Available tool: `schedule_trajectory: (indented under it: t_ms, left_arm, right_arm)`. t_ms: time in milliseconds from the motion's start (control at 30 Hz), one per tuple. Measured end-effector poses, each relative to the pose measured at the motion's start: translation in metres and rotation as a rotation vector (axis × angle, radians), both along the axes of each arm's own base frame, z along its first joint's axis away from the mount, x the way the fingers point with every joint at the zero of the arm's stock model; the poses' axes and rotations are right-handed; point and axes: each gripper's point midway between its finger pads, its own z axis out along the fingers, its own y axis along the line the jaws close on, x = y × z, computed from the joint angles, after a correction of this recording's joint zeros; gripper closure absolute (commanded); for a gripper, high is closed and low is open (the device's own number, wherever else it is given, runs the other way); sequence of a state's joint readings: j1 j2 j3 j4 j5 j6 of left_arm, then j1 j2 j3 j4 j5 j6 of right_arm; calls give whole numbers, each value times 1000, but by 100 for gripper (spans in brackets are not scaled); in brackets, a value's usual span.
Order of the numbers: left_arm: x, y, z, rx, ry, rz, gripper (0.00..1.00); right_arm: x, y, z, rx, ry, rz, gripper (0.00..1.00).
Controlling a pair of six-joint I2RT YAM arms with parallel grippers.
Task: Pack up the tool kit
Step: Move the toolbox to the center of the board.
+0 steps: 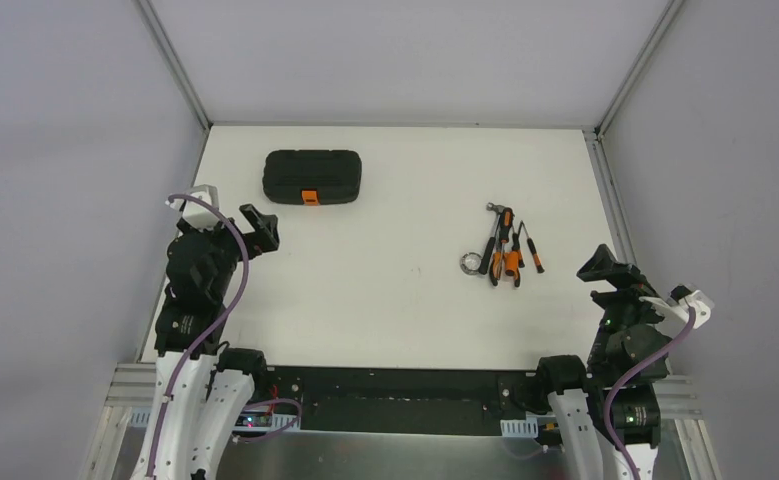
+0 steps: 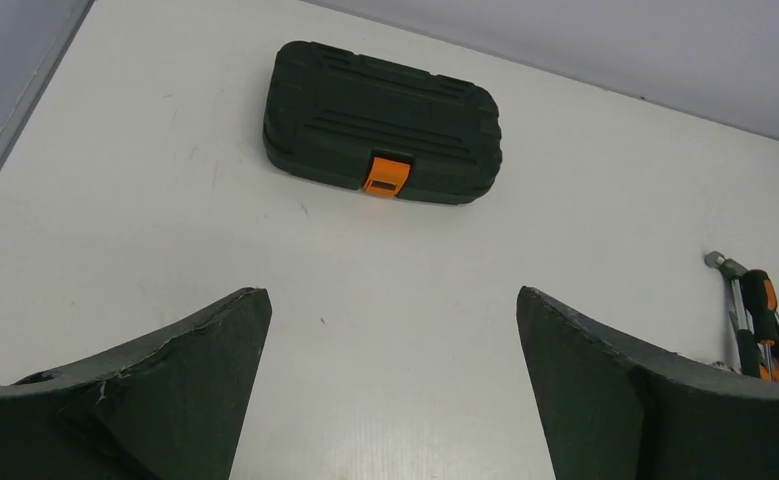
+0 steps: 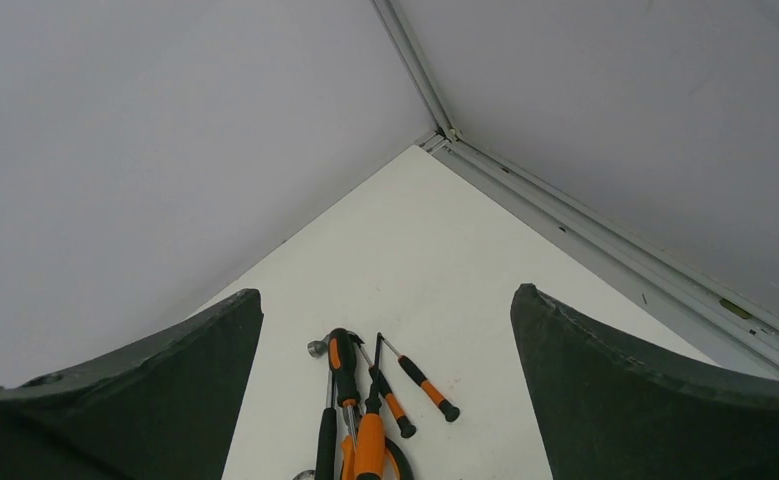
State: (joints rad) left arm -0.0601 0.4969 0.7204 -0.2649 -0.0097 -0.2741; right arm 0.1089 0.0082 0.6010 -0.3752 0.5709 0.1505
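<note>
Well, the white desk (image 1: 395, 300) fills the floor of a grey-walled booth, and both arms sit drawn back at its near edge. The left arm (image 1: 200, 290) is folded up by the left side and the right arm (image 1: 620, 335) by the right side, and neither touches anything on the desk.

The left tool (image 2: 393, 300) is spread wide and holds nothing. Its wrist view looks between the two dark fingers (image 2: 200, 345) at the case. The right tool (image 3: 385, 295) is spread wide too, and it is empty. It hangs well to the right of the loose kit pieces.

The case (image 1: 312, 177) is black with rounded corners. It lies flat and closed on the far left part of the desk, long side across, and stands apart from the left arm.

The loose pieces lie on the right half, well apart from the case. They make one tight bunch, flat on the desk, with their handles toward the near edge. The hammer (image 1: 492, 232) is on the left of the bunch with its steel head at the far end. The orange-handled pliers (image 1: 511, 262) lie pressed against it. Two thin screwdrivers (image 1: 533, 250) fan out on the right side.

A small metal ring (image 1: 469, 264) lies just left of the hammer's handle. The orange latch (image 1: 309, 197) sits at the middle of the case's near edge.
</note>
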Motion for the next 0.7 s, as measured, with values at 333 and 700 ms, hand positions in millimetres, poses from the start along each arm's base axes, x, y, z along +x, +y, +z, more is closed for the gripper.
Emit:
schedule_trajectory:
  t_ms: [333, 700]
  left_arm:
    - [41, -11, -14, -28, 160, -32, 1]
    - [156, -47, -16, -53, 334, -200, 1]
  right_arm:
    - [1, 3, 0, 13, -5, 19, 0]
    - [5, 15, 0, 30, -13, 84, 0]
